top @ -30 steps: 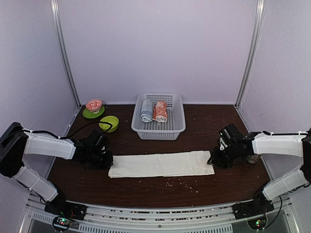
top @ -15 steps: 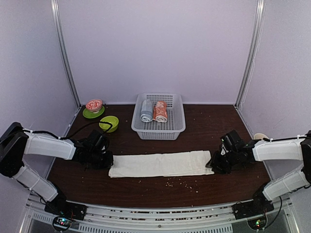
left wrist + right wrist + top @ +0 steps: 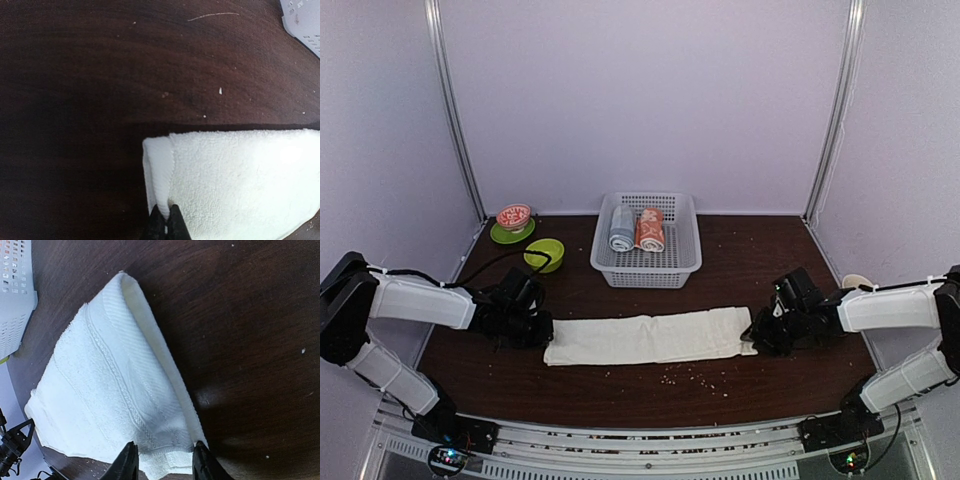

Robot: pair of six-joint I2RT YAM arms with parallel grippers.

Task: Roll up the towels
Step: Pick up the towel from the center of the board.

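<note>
As the cream-white towel (image 3: 650, 338) lies in a long folded strip on the worktop (image 3: 750, 262), left jaws clenched on one hem, right jaws released astride the other, rolling seems about to begin: the right end needs gripping and turning inward.

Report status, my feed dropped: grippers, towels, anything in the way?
Left gripper shut on cream towel, left end. Right gripper open, astride right end. Towel flat, not yet rolled; orange towel rolled in basket. Nothing lying on it.
</note>
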